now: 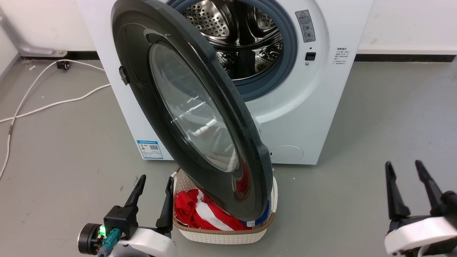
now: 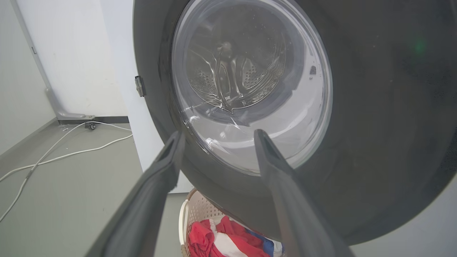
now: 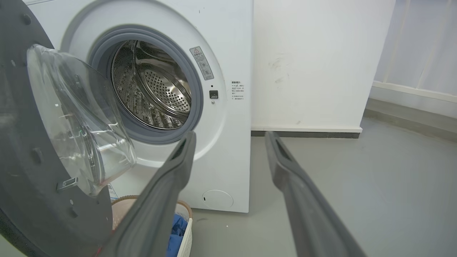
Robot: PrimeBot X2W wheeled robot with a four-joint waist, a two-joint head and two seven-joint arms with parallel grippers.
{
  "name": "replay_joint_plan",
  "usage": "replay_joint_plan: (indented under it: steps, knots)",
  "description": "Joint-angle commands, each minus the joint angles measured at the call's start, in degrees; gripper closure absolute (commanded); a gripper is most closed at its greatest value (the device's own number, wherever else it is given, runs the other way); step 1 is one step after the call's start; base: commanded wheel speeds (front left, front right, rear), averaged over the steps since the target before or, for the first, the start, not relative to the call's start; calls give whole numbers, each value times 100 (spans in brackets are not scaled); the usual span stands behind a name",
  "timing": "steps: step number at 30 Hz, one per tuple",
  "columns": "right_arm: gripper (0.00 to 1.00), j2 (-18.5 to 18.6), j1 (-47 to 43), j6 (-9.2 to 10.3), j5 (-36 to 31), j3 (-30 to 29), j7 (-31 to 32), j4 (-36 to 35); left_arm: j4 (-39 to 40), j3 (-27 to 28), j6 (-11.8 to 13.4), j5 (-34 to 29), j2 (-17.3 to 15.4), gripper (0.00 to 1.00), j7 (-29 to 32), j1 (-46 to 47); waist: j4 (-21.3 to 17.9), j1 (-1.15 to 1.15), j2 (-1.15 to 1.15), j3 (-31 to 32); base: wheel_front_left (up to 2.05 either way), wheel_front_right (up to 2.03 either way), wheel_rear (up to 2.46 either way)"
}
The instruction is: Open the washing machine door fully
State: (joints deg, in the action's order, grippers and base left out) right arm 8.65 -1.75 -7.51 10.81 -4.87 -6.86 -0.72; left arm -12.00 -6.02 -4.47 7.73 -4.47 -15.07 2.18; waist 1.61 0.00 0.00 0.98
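The washing machine (image 1: pixel 303 117) is a white front-loader with a steel drum (image 1: pixel 235 32) showing. Its door (image 1: pixel 192 103), a glossy black disc with a clear glass bowl, stands swung out about halfway toward me, hinged on its left. My left gripper (image 1: pixel 155 180) is open at the lower left, just left of the door's lower edge and apart from it. In the left wrist view the door (image 2: pixel 375 107) looms close beyond the open left gripper (image 2: pixel 216 137). My right gripper (image 1: pixel 405 166) is open at the lower right, well clear of the machine (image 3: pixel 228 160) and the door (image 3: pixel 32 178).
A white woven laundry basket (image 1: pixel 221 235) with red, white and blue clothes sits on the floor under the door's lower edge. White cables (image 1: pixel 46 103) trail across the grey floor at the left. Open floor lies to the right of the machine.
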Motion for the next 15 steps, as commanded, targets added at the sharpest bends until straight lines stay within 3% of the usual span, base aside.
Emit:
replay_joint_plan:
  steps: [1,7,15]
  knots:
    - [0,-87,-148,3,-167,31,40,-95,10,19,27,-30,-2,0,-14,39,-9,0,0,0,0,0,0]
    - [0,-357,-376,3,-351,40,162,-64,-28,42,34,-38,-17,0,-14,14,-33,0,0,9,0,0,0]
    - [0,-411,-347,3,-423,102,194,30,-66,63,34,-52,-45,0,-14,47,-69,0,0,-22,0,0,0]
